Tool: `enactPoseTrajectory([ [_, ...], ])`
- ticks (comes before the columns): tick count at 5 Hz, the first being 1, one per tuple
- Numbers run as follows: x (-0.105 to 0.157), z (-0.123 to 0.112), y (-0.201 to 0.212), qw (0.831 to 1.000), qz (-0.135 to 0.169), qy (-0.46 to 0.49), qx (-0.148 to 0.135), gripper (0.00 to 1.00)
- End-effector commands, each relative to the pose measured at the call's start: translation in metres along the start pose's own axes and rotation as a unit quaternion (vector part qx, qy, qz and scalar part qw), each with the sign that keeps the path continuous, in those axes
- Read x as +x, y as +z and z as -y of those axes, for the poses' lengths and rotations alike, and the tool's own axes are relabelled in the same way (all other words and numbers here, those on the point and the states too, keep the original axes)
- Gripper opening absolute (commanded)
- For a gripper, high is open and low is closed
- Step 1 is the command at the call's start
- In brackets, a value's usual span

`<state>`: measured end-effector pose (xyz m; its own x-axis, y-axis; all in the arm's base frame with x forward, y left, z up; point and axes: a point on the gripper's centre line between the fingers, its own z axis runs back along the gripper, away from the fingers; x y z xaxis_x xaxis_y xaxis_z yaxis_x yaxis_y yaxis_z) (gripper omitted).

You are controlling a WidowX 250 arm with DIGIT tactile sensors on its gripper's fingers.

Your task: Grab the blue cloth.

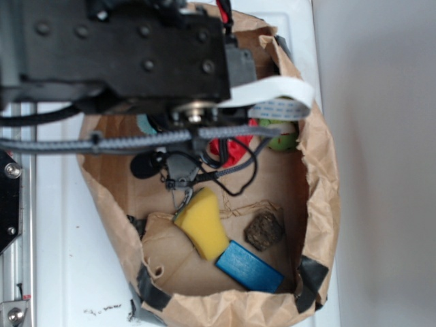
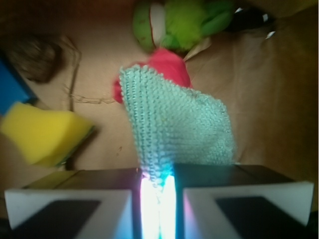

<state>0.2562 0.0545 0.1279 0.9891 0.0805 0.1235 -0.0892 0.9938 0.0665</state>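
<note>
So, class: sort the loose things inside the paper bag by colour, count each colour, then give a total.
Blue: 2, the cloth held in the gripper and the block
Yellow: 1, the sponge
Red: 1, the paper wad
Green: 1, the plush toy
Brown: 1, the rough lump
Total: 6

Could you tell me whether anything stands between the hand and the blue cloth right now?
Nothing visible does. In the wrist view the hand is shut on the blue cloth, whose edge runs down between the fingers. The red paper wad lies beyond the cloth.
</note>
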Motion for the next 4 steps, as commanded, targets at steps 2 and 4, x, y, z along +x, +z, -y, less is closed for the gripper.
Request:
enactPoseTrajectory([
  [2, 0.021, 0.001, 0.068, 0.998, 0.042, 0.030, -0.043, 0.00],
  [4, 0.015, 0.012, 0.074, 0.997, 0.065, 0.019, -0.046, 0.00],
])
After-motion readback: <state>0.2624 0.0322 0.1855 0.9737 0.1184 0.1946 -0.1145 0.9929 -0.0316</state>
